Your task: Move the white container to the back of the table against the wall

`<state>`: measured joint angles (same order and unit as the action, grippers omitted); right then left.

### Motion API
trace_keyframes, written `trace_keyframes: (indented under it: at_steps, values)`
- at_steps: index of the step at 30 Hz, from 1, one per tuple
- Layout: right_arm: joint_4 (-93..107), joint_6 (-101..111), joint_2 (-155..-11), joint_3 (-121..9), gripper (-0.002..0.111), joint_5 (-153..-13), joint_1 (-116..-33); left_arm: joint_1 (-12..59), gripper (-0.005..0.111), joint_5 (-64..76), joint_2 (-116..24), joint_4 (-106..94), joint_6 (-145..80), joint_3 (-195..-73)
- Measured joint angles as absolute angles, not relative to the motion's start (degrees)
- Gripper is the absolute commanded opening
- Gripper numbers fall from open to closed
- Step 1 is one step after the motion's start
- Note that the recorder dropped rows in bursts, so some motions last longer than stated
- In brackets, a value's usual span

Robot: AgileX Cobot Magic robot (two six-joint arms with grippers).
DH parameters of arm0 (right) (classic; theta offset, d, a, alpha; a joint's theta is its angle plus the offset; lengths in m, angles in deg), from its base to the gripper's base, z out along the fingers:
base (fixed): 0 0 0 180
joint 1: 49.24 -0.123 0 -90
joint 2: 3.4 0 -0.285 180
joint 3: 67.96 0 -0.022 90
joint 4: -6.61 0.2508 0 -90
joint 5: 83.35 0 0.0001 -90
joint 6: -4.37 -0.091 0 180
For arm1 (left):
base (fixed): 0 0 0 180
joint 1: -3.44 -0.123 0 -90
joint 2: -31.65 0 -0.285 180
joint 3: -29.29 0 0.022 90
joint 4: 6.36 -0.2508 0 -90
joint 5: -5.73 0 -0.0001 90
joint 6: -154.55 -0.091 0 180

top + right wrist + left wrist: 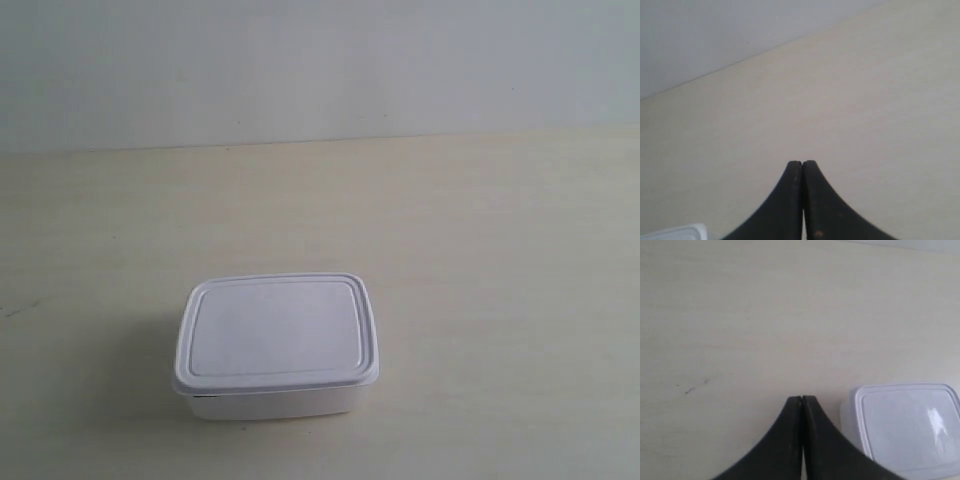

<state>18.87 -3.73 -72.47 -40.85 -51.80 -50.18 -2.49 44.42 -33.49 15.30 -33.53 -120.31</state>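
The white container (pixel 907 430) runs off the left wrist view's edge, one corner behind the left gripper (pixel 802 399). Right wrist view catches only a sliver.

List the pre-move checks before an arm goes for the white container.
1. Check lid seated on white container: ok, it lies flat.
2. Check container against wall: not ok, a stretch of table lies between them.
3. Check path to wall: ok, nothing shows in the way.
4. Check left gripper open for a grasp: not ok, shut, holding nothing.
5. Check right gripper open: not ok, shut, holding nothing.
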Motion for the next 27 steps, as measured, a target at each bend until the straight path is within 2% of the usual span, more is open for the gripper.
trace_keyframes:
  at_steps: [4,8,13,20,27]
  values:
    - [34.41,9.38,-75.42,-44.27,0.0,-46.93,-50.18,0.65,0.0,48.35,-33.6,18.62,-36.64,-120.42]
    - [43.78,15.73,-79.09,-47.58,0.0,-39.53,-53.12,7.57,0.0,51.23,-33.64,20.31,-37.21,-120.42]
    - [45.65,16.98,-84.25,-48.28,0.0,-31.41,-61.38,17.22,0.0,51.9,-33.64,21.46,-34.56,-119.16]
    - [46.01,16.79,-90.23,-47.97,0.0,-28.12,-73.21,28.67,0.0,44.24,-33.73,26.4,-29.32,-108.5]
    - [46.79,16.66,-96.2,-41.47,0.0,-31.77,-79.4,34.26,0.0,36.28,-37.93,30.92,-27.89,-102.63]
